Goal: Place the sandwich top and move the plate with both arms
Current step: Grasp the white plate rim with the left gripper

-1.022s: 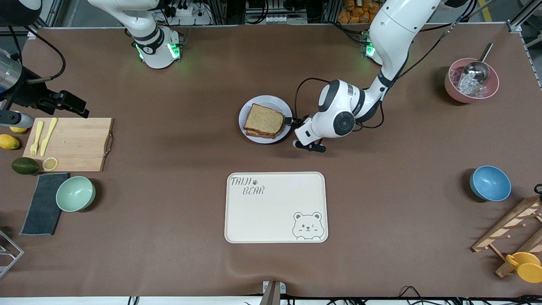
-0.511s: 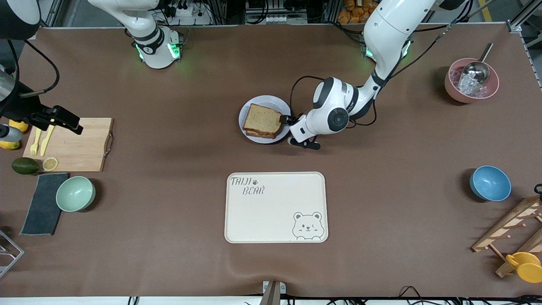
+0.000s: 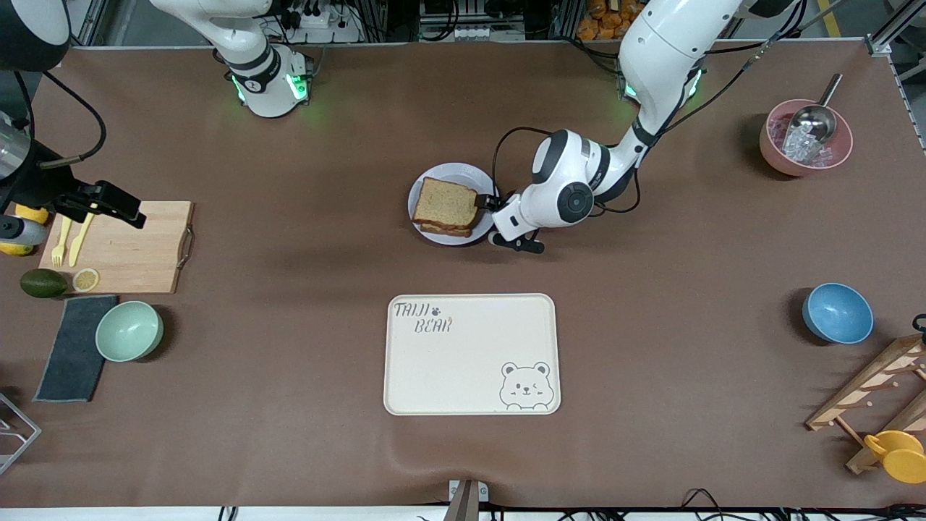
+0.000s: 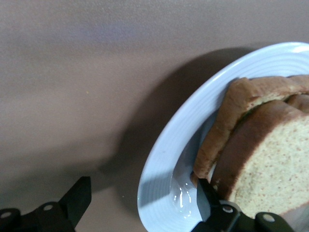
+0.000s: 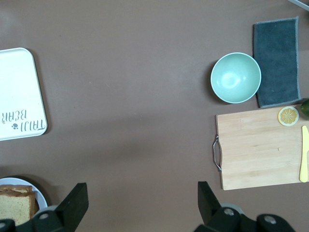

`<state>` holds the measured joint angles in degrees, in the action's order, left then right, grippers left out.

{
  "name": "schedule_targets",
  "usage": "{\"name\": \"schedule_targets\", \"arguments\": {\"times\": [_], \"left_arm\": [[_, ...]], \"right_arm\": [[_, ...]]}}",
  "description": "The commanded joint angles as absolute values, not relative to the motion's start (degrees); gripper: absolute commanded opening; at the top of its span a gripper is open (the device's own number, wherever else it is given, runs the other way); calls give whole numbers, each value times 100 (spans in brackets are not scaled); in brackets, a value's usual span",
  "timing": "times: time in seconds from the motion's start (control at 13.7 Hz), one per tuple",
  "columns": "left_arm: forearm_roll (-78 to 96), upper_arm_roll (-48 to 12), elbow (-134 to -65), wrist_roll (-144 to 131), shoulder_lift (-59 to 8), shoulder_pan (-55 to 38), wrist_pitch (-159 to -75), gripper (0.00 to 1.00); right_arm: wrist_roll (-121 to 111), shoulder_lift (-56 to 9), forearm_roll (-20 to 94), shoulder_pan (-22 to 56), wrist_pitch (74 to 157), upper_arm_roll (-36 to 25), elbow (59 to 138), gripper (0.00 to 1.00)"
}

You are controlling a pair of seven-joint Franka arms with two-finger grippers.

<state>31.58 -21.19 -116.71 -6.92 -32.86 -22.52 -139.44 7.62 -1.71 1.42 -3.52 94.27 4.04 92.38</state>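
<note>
Front camera: high, across brown table (image 3: 289, 405) from arm bases, looks steeply down, takes in whole tabletop edge to edge.

Left wrist camera: very close, low, at rim of small round pale lavender-white plate (image 4: 164, 159) bearing brown wholemeal bread slice (image 4: 270, 169); shares both with front view.

Right wrist camera: high over table, looks straight down; shares with front view pale wooden cutting board (image 5: 260, 150), mint-green round bowl (image 5: 235, 77), dark grey cloth (image 5: 276, 60), cream rectangular bear-printed tray (image 5: 19, 92), plate edge.

White jointed arms (image 3: 673, 43), black joints, green base lights
</note>
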Motion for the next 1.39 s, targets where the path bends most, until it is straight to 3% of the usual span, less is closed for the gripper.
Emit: {"name": "schedule_targets", "arguments": {"times": [0.0, 1.31], "left_arm": [[3349, -2180, -11725, -554, -3269, -2346, -14062, 0], [4261, -2267, -11874, 94, -3076, -1987, -14256, 0]], "right_arm": [[712, -220, 141, -413, 9299, 439, 9105, 100], [712, -220, 106, -387, 9308, 439, 9193, 100]]}}
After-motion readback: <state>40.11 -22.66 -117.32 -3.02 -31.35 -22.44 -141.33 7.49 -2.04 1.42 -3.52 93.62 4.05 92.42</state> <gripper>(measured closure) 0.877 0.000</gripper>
